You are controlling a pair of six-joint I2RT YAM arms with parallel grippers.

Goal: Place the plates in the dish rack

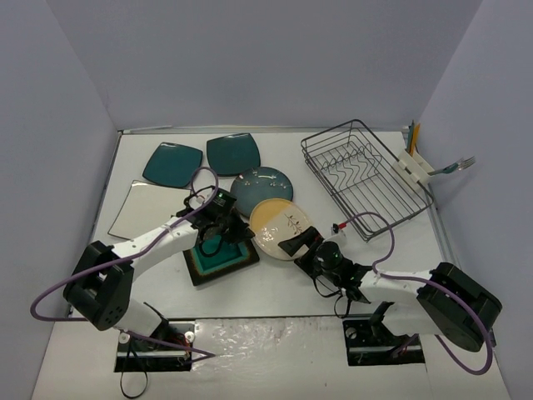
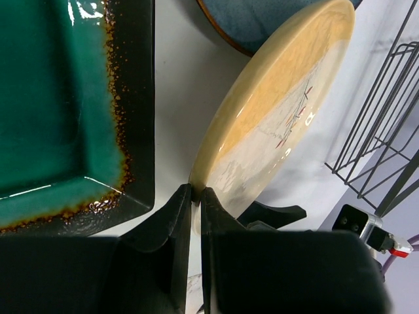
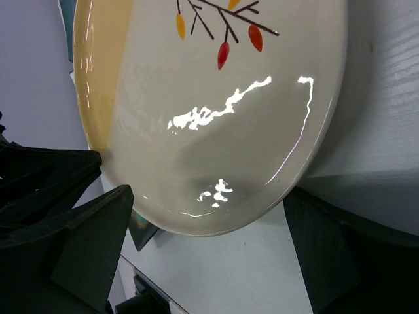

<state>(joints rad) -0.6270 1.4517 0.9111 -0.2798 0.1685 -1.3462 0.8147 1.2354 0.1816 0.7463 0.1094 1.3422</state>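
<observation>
The cream-and-yellow round ceramic plate (image 1: 275, 223) with a branch motif lies near the middle of the white table (image 1: 275, 287), between the two arms. Its far edge overlaps the rim of the blue-grey round plate (image 1: 262, 185), and in the left wrist view it sits tilted, with its near-left edge raised off the table.

The left gripper (image 2: 195, 191) has its two dark fingers pressed together. Their tips meet right at the lower rim of that cream plate, beside the brown-rimmed teal square plate (image 1: 218, 257). The rim is pinched between the fingers.

The right gripper (image 3: 206, 196) stands spread wide, one finger on each side of the plate's near edge. Whether either finger actually touches the glaze cannot be told.

Two dark teal rounded-square plates (image 1: 172, 164) (image 1: 233, 153) lie flat side by side at the far left, and the white square plate (image 1: 143, 208) lies nearer on the left edge.

The rectangular dark wire dish rack (image 1: 350, 167) sits at the far right, well apart from the plates, with wavy dividers inside it. A white utensil holder (image 1: 414, 167) hangs on its outer side, with a fork handle and other sticks poking out
</observation>
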